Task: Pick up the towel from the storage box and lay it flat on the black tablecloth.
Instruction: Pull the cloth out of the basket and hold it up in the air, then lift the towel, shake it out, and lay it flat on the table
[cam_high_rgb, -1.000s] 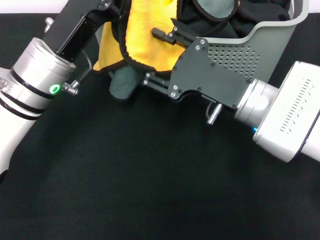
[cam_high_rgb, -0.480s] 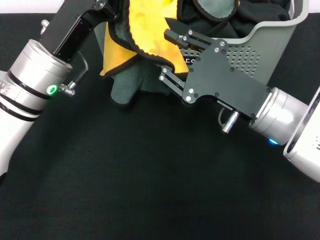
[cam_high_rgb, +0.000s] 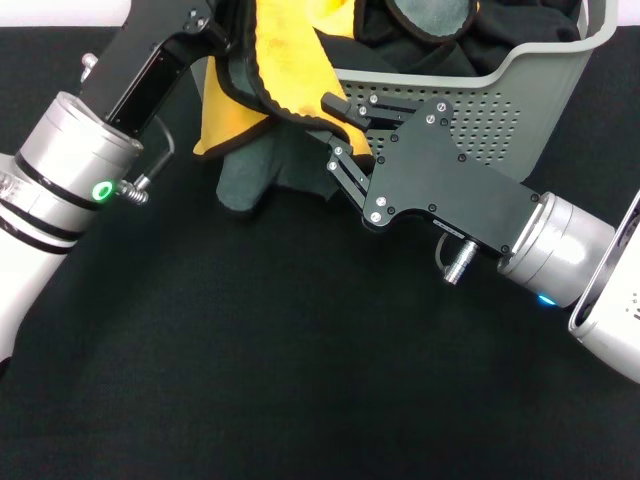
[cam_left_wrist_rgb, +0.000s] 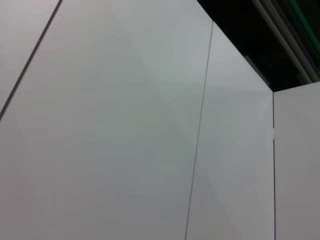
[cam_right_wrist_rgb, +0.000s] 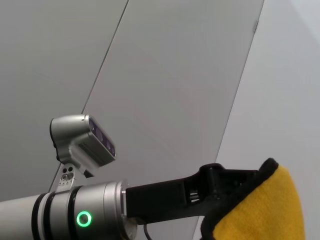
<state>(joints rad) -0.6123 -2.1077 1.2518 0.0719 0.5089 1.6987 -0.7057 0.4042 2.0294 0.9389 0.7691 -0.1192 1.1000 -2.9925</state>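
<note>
1. Here the towel (cam_high_rgb: 275, 75) hangs out over the near rim of the storage box (cam_high_rgb: 520, 90), yellow face up, grey-green face below; its low end touches the black tablecloth (cam_high_rgb: 300, 380) just before the box.
2. Left gripper (cam_high_rgb: 225, 40) holds the towel's upper edge beside the box's near-left corner; its jaws are past the top edge of the picture, so whether they clamp cannot be told from the head view. In the right wrist view the gripper meets the yellow cloth.
3. Right gripper (cam_high_rgb: 340, 130) sits before the box wall, jaws closing, either side of the black-stitched hem.
4. Handling, as a judgement: soft, light, limp cloth; it will sag and fold. Best taken at the hem, two points well apart.
</note>
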